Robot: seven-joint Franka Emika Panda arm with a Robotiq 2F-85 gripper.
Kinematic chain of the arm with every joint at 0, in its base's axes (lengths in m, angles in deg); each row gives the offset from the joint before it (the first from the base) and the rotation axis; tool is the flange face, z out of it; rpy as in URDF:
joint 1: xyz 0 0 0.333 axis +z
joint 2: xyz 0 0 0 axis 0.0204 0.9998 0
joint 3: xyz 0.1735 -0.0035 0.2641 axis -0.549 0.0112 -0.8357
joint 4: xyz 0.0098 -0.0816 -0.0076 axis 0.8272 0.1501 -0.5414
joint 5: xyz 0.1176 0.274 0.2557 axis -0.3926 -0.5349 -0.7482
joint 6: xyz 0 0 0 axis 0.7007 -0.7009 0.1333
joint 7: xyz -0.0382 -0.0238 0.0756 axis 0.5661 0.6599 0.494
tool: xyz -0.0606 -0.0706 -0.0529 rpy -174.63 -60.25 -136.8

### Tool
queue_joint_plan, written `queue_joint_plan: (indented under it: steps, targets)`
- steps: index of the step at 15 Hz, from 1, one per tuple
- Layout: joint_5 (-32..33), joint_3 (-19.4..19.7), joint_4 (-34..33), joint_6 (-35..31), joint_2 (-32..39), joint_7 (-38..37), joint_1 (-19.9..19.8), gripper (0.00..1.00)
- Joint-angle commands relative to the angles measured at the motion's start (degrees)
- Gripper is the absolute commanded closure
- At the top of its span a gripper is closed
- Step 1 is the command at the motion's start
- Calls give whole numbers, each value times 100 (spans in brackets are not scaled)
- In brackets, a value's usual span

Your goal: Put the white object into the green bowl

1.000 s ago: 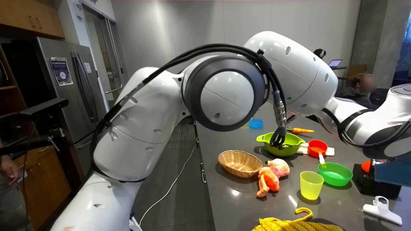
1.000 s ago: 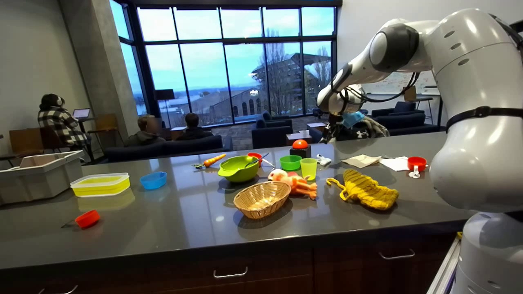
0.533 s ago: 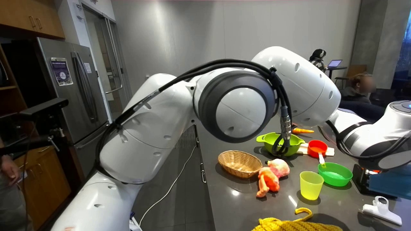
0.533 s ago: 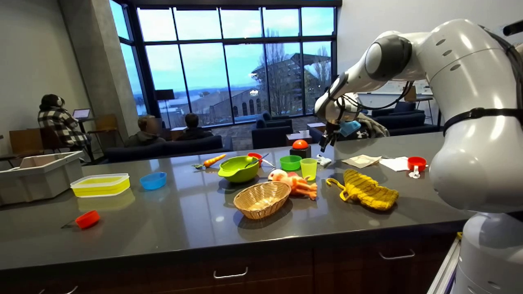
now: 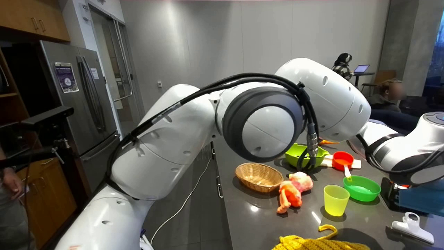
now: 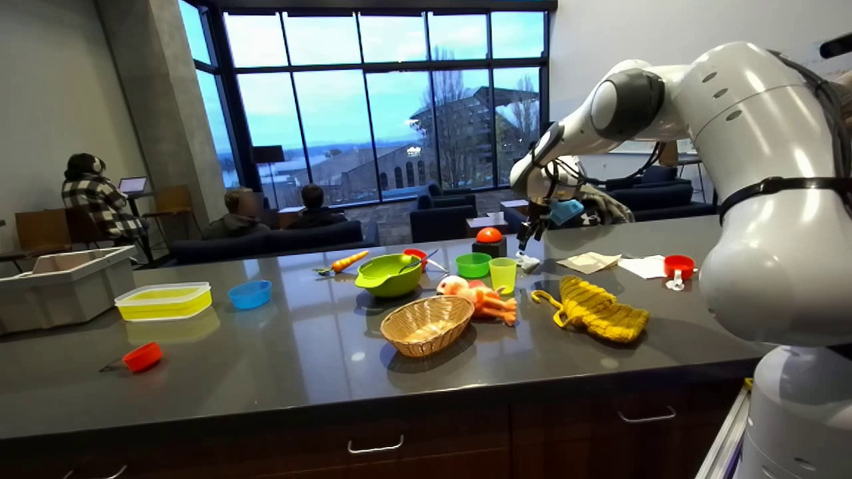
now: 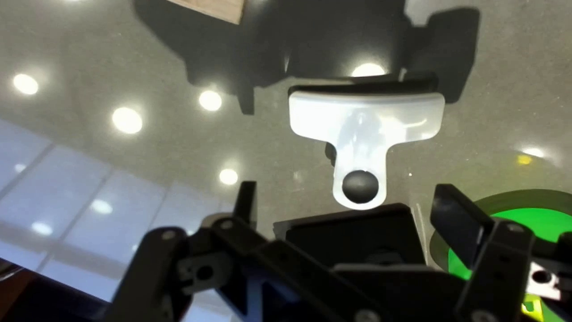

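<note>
On the grey worktop (image 5: 253, 225), in an exterior view, the white clip (image 5: 412, 228) was shown lying well apart from the yellow cup (image 5: 335, 201), which was set just beside the green bowl (image 5: 361, 189). Farther back, the red cup (image 5: 342, 160) was seen near the lime-green bowl (image 5: 292, 158), itself partly hidden by the cables (image 5: 313, 142) of the white arm (image 5: 166, 149). The jaws could not be made out there.

In an exterior view, an orange-topped button (image 6: 489, 235) was shown just beside the green bowl, and the jaws were seen pointing down, close to the white clip. A wicker basket (image 6: 423, 346) and a pink toy (image 6: 482, 299) were placed side by side in the foreground.

In the wrist view, the jaws were seen spread wide, with the ringed end of the white clip framed between the fingertips (image 7: 453, 208) and its broad end extended beyond them; a gap was left on either side of it. The green bowl was partly covered by one side of the jaws.
</note>
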Motion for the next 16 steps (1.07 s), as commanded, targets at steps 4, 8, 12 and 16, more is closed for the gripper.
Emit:
queue_joint_plan:
  steps: [4,8,12,16]
  targets:
    - [-59,-18,-645,474,378,87,34,0]
    - [-62,-25,-891,667,544,91,37,0]
    - [-60,-35,-1097,864,678,103,45,0]
    - [-42,-20,-1307,1061,802,53,112,0]
